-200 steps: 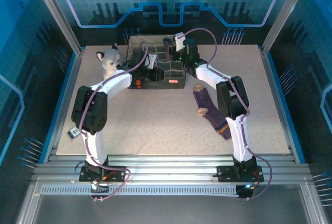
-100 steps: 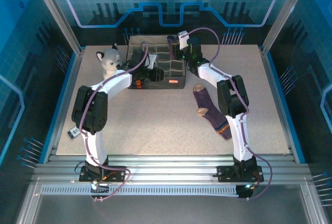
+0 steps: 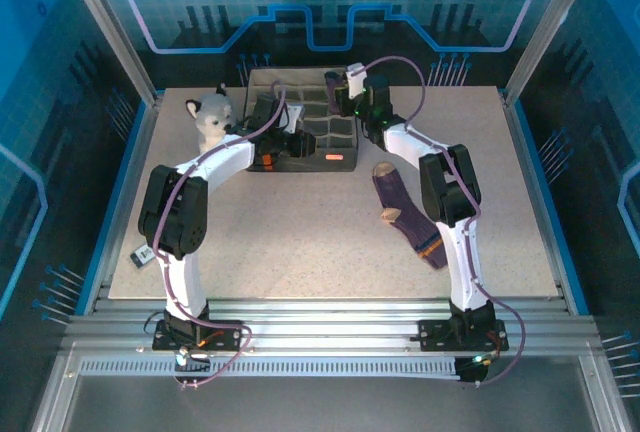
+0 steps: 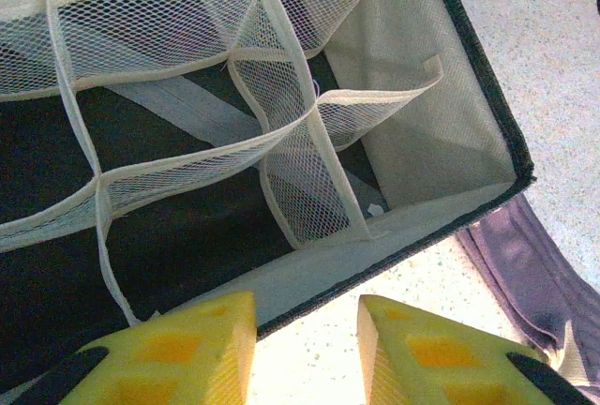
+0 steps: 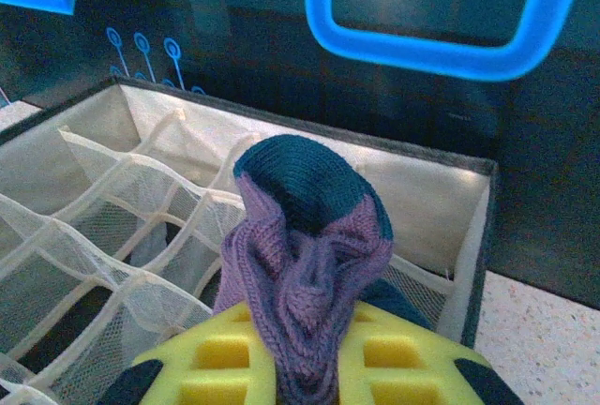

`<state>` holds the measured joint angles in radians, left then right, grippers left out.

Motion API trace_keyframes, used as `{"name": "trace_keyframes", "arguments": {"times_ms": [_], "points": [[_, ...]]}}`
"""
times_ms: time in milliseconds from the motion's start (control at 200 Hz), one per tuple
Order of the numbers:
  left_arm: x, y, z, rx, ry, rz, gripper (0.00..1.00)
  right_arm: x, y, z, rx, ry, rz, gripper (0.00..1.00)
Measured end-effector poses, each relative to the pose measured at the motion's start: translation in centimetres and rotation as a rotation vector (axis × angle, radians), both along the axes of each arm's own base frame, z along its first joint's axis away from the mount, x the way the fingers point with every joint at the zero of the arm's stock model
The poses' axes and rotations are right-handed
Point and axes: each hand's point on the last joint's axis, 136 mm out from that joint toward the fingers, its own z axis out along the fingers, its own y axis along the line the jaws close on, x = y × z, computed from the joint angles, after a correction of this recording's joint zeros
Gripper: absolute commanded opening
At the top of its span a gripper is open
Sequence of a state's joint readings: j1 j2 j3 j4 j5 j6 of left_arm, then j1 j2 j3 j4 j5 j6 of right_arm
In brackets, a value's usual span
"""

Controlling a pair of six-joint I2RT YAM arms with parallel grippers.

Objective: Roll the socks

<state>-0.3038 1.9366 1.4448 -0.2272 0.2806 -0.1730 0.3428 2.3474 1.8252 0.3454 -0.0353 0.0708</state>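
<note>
Plush husky (image 3: 210, 115) is sitting at the far left of the table (image 3: 300, 242), just beside the left end of the mesh-divided fabric organizer (image 4: 431, 133); not part of the task. Left gripper (image 4: 305, 349) is hovering over the organizer's near wall, yellow fingers standing apart with nothing between them. Right gripper (image 5: 305, 367) is hanging above the far right end of the organizer, jaws clamping a rolled purple knit sock bundle (image 5: 305, 236) with a dark teal cap. The bundle is sticking out past the fingertips, its long axis in line with the fingers, and open mesh cells are lying directly below and ahead of it. Judgement: the coming move is turning on that 1 relation, bundle over cell, so the right arm is needing only to go down and let go; the cell walls are soft and could fold if the bundle is catching an edge. Further right, loose purple socks are lying flat on the table, long axis running from the organizer's near right corner toward the near right edge, close beside the right arm, which is the nearer 1.
</note>
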Motion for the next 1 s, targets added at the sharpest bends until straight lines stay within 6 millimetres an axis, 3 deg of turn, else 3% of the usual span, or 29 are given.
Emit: {"name": "trace_keyframes", "arguments": {"times_ms": [260,595,1001], "points": [[0.0,0.1,-0.1,0.003,0.0,0.003,0.34,0.2,-1.1,-0.3,0.048,0.011,-0.008,0.0],[0.1,0.1,-0.2,0.003,-0.006,0.005,0.33,-0.1,-0.9,-0.6,0.039,0.005,0.02,0.0],[0.1,0.1,-0.2,0.002,-0.01,0.006,0.33,0.1,-1.9,0.7,0.039,-0.016,0.026,0.0]]}}
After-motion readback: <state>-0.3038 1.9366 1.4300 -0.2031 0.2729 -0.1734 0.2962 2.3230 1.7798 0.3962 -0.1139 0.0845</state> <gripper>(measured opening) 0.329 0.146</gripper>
